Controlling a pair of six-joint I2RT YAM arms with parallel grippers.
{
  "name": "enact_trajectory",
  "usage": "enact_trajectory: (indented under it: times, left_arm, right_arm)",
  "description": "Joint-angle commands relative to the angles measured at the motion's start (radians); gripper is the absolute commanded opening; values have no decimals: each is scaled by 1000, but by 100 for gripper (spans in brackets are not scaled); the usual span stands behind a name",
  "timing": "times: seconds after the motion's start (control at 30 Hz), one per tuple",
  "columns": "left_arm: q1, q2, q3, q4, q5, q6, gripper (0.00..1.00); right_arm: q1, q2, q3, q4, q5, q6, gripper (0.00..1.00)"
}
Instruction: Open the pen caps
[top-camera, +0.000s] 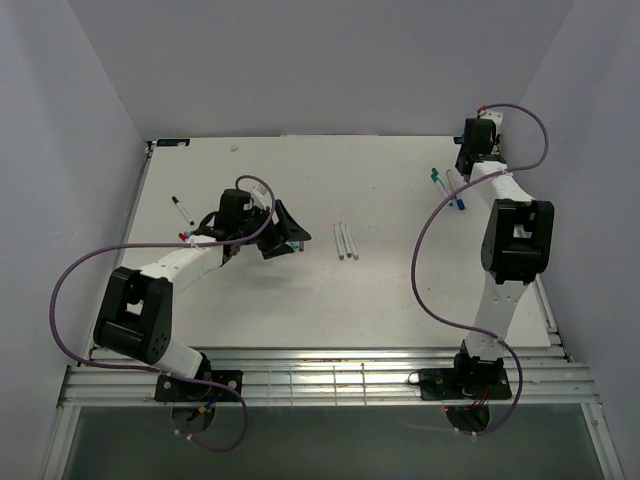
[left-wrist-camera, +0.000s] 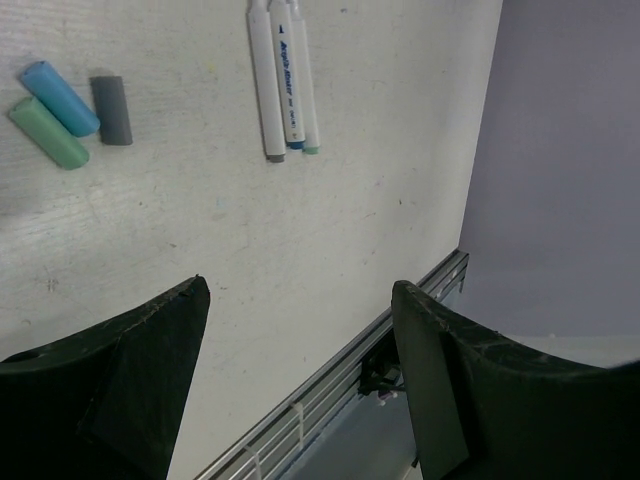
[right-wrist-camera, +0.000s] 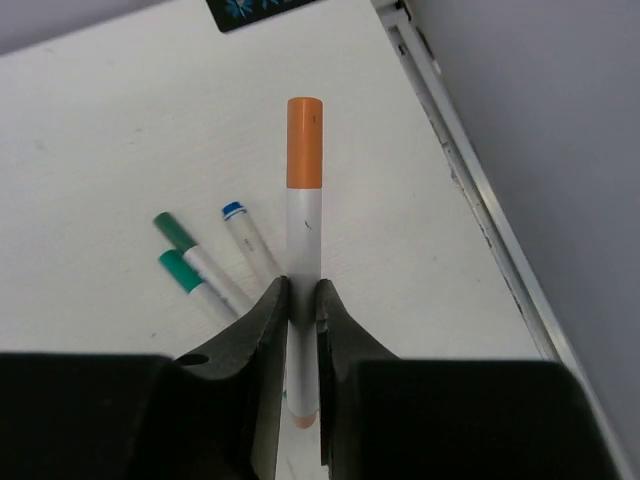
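Right wrist view: the right jaws clamp an orange-capped pen, while the left jaws gape empty above the counter.

The white table stands between pale lilac walls. Metal rails run along its near edge. A black label with blue marks lies on it.
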Motion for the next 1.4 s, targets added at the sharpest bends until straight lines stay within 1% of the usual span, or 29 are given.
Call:
enact_trajectory:
  times: [0.0, 0.07, 0.1, 0.13, 0.17, 0.2, 0.23, 0.27, 0.33, 0.37, 0.4, 0.43, 0.5, 0.53, 0.63, 0.67, 0.77, 0.87, 1.1, 1.17, 1.37]
  left_arm:
    - [-3, -59, 80, -53, 10, 13, 84]
    - [-3, -50, 117, -67, 15, 20, 84]
    - [-3, -47, 125, -72, 21, 20, 84]
    - [-3, -41, 134, -72, 24, 18, 84]
    - [-3, -39, 140, -70, 27, 15, 84]
    - [-3, -35, 151, -70, 32, 14, 84]
    - [-3, -32, 155, -69, 33, 13, 84]
    - [-3, -30, 158, -67, 29, 15, 84]
    - [-3, -29, 163, -72, 14, 29, 82]
    - [-3, -30, 163, -72, 7, 30, 80]
    - [-3, -30, 160, -67, 10, 30, 76]
    - [-3, -32, 154, -46, 26, 29, 68]
    - [-9, -42, 143, -35, 18, 29, 66]
    - [-12, -47, 134, -32, 10, 29, 67]
    - [-18, -55, 123, -29, -3, 27, 70]
    - [-25, -53, 123, -29, -8, 30, 73]
    - [-40, -46, 120, -32, -22, 40, 78]
    - [-55, -35, 119, -32, -37, 40, 78]
    - [-69, -46, 111, -41, -75, 43, 69]
    - [-71, -47, 109, -49, -83, 43, 65]
    - [-84, -35, 102, -47, -105, 30, 57]
  right_arm:
    - [133, -239, -73, 93, 185, -44, 8]
    - [190, -340, -135, 39, 170, -43, 8]
    - [243, -370, -160, 13, 118, -38, 8]
    - [268, -397, -179, -63, 86, -21, 8]
    - [288, -443, -223, -99, 38, -3, 8]
    - [329, -468, -255, -124, -61, 27, 8]
    - [353, -498, -298, -124, -101, 38, 8]
    - [374, -555, -379, -121, -144, 42, 8]
    - [434, -601, -442, -130, -221, 48, 8]
    - [449, -644, -478, -107, -270, 45, 8]
    - [474, -664, -546, -89, -368, 43, 8]
    - [488, -684, -577, -75, -402, 63, 8]
    - [541, -727, -633, -15, -512, 77, 8]
    - [563, -736, -671, -1, -522, 89, 8]
    - [638, -743, -713, 62, -585, 127, 8]
    - [655, -729, -710, 71, -599, 138, 8]
    - [709, -694, -696, 91, -614, 161, 8]
    - [744, -655, -670, 111, -654, 183, 8]
    - [776, -620, -631, 143, -657, 206, 8]
    - [778, -620, -638, 163, -655, 215, 8]
    - [784, -615, -644, 192, -674, 236, 8]
